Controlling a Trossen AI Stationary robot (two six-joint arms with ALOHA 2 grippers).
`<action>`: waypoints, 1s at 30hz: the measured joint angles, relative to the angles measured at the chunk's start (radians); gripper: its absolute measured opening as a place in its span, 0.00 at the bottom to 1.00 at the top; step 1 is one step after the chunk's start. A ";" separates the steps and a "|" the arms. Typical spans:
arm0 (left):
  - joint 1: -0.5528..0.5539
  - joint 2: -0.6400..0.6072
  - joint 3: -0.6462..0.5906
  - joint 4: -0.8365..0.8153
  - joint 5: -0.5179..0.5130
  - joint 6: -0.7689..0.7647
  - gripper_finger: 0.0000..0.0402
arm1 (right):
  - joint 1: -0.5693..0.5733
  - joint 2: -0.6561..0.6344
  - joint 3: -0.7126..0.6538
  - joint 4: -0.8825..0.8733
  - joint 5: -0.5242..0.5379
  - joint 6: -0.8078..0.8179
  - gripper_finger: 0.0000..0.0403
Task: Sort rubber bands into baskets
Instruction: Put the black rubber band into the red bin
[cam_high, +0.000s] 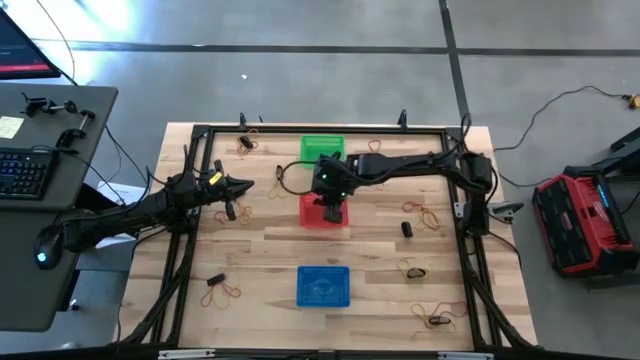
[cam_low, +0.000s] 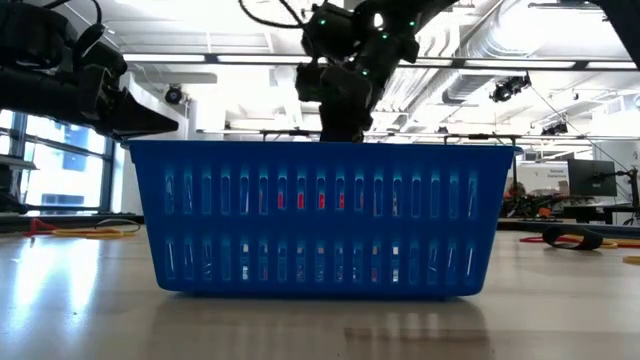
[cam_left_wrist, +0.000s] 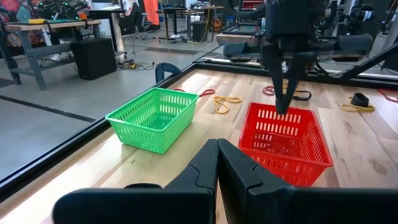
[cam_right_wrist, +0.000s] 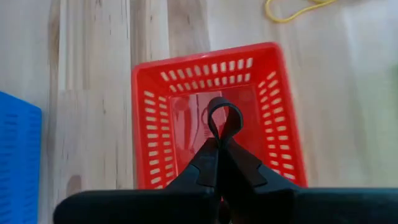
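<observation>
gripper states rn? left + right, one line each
Left gripper: shut, holding nothing, beside the green basket.
Right gripper: shut on a black rubber band, directly above the red basket.

Red basket (cam_right_wrist: 211, 112) open from above; green basket (cam_high: 322, 147) just beside it.

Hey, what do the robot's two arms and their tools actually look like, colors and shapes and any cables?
Both arms are dark, nearly black, built of slim jointed segments. The left tool tapers to a narrow point; its two fingers are matte black with stepped, notched inner edges. The right tool looks the same, and its wrist carries small green lights. A thin black cable loops beside the right arm, and the left arm bears a small yellow marking.
</observation>
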 joint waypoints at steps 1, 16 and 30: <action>0.000 0.000 0.000 0.000 0.000 0.000 0.00 | 0.004 0.012 0.006 -0.006 0.000 0.001 0.00; 0.000 0.000 0.000 0.000 0.001 -0.005 0.00 | 0.010 0.128 0.018 -0.025 0.010 -0.010 0.00; 0.000 0.000 0.000 0.000 0.001 -0.007 0.00 | 0.010 0.154 0.017 -0.028 0.011 -0.027 0.06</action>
